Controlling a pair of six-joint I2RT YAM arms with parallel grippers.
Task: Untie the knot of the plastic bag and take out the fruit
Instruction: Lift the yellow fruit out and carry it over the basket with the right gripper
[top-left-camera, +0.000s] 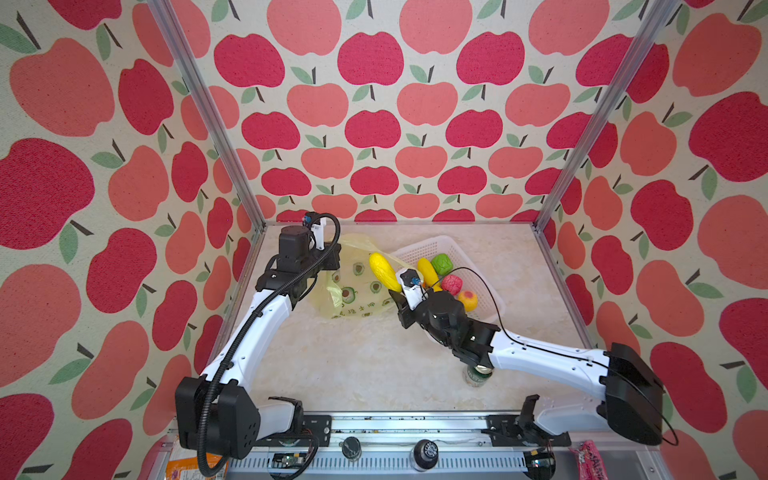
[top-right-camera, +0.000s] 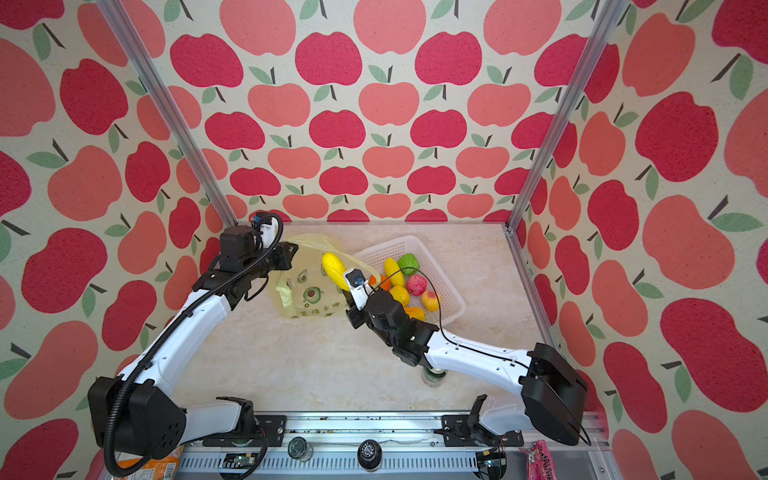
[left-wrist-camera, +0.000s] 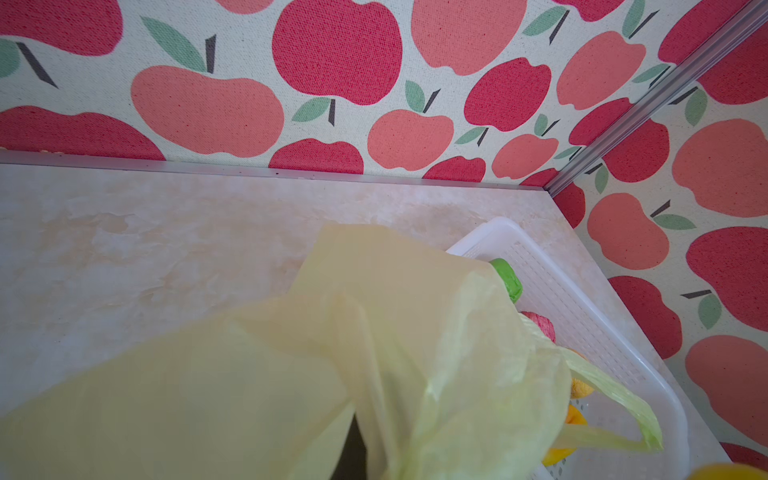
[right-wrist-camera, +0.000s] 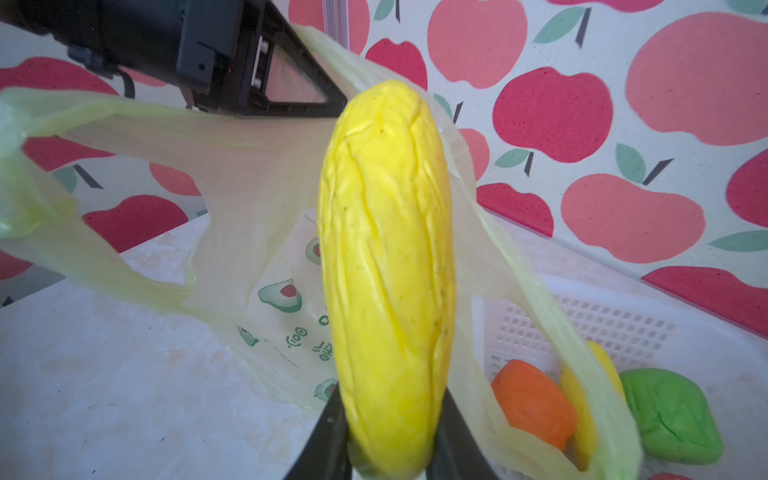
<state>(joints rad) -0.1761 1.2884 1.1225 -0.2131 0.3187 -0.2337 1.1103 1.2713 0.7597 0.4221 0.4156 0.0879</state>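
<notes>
Above the table (right-wrist-camera: 104, 374), right fingers (right-wrist-camera: 326, 440) clamp yellow fruit (right-wrist-camera: 386, 270).

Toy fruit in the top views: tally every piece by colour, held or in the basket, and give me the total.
Yellow fruit: 3, one held in the right gripper, two in the basket
Orange fruit: 2
Green fruit: 1
Pink fruit: 1
Peach fruit: 1
Total: 8

We see a white basket (top-left-camera: 419, 249) on the marble surface (top-left-camera: 353, 365), a can (top-left-camera: 478, 376) well apart, and apple-print walls (top-left-camera: 374, 124) around.
</notes>
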